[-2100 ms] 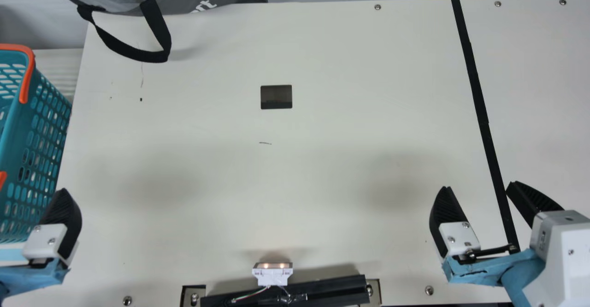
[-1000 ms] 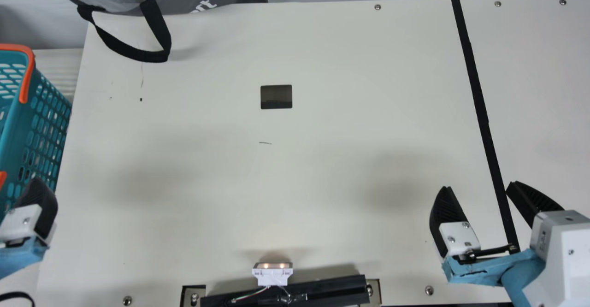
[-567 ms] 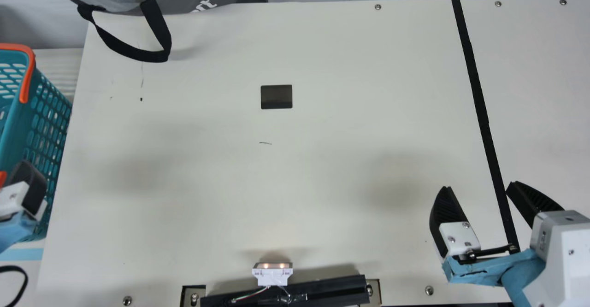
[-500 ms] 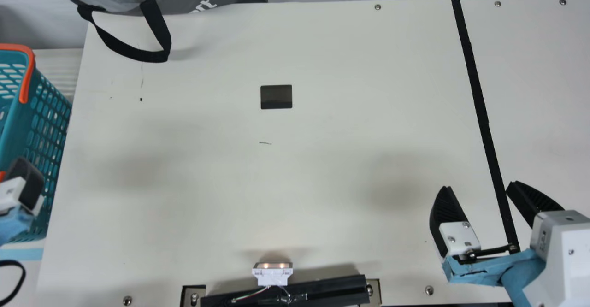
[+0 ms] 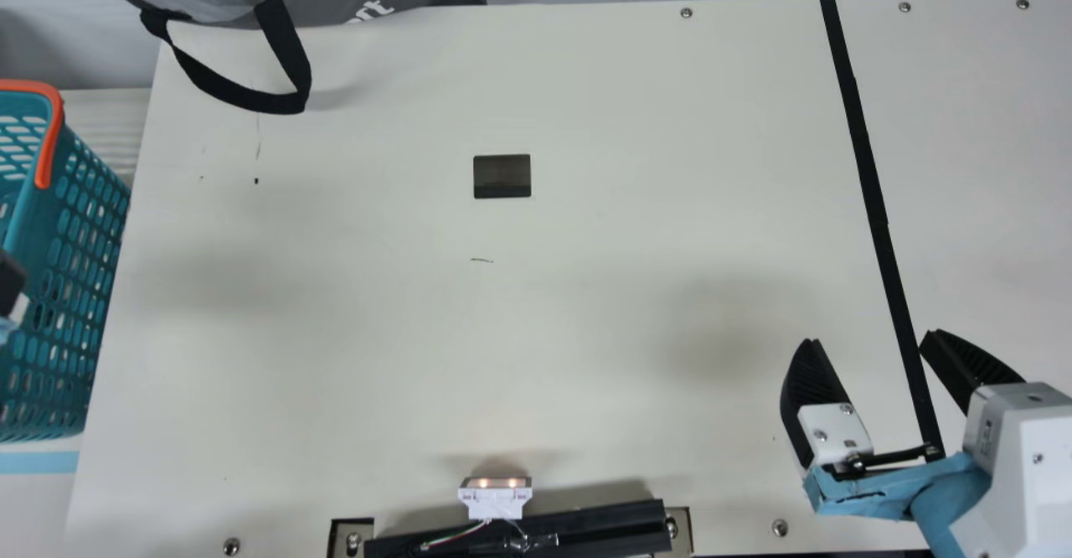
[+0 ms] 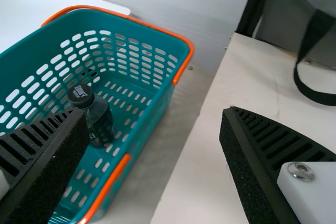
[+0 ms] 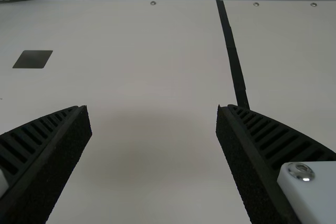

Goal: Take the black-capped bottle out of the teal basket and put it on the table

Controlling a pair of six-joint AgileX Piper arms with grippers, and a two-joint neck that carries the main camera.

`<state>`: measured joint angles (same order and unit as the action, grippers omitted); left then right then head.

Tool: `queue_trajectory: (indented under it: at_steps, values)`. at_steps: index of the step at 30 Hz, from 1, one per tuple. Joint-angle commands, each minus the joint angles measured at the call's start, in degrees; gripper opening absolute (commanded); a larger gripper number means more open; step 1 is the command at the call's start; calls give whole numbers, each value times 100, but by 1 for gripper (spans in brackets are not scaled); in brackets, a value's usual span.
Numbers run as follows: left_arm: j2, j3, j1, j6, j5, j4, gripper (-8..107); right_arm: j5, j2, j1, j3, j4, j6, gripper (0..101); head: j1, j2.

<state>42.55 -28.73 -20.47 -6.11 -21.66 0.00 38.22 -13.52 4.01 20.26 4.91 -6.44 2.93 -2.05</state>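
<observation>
Starting on the left wrist view, we're seeing the black-capped bottle (image 6: 98,120) inside the teal basket (image 6: 100,22), seemingly standing cap up, and nobody's gripping it! Our left gripper (image 6: 154,110) is hanging with its fingers spread wide and nothing pinched; one finger is partly overlapping the basket in this view, the other is showing against the table (image 6: 210,145) beside the basket. We're judging this as the approach, with the grasp yet to come. The next move is calling for us to be centring those fingers over the bottle inside the basket, dipping past the rim, then closing around the cap or neck. We're watching for a fingertip snagging the orange handle (image 6: 113,179) along the basket's edge.

Over to the main view: a piece of the left gripper is peeking in beside the basket's near-table wall, while our right gripper (image 5: 870,337) is waiting well apart from the basket, across the table.

And on the right wrist view, those right fingers are standing open with nothing between them, so we're reckoning the left is doing the work: lifting clear, then setting the bottle down on the table beside the basket.
</observation>
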Motion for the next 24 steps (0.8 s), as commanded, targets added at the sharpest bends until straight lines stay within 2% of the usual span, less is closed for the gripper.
queue_trajectory:
  at_steps: [1,9,24]
  values:
    - [176,-29,-225,383,99,-283,107,0,0,0,0,0,0,91,-21,47]
    - [725,-260,-844,1504,251,-1262,107,0,0,0,0,0,0,91,-21,47]
    - [1666,-777,-2262,4222,-38,-3414,107,4,0,0,0,-6,0,91,-21,47]
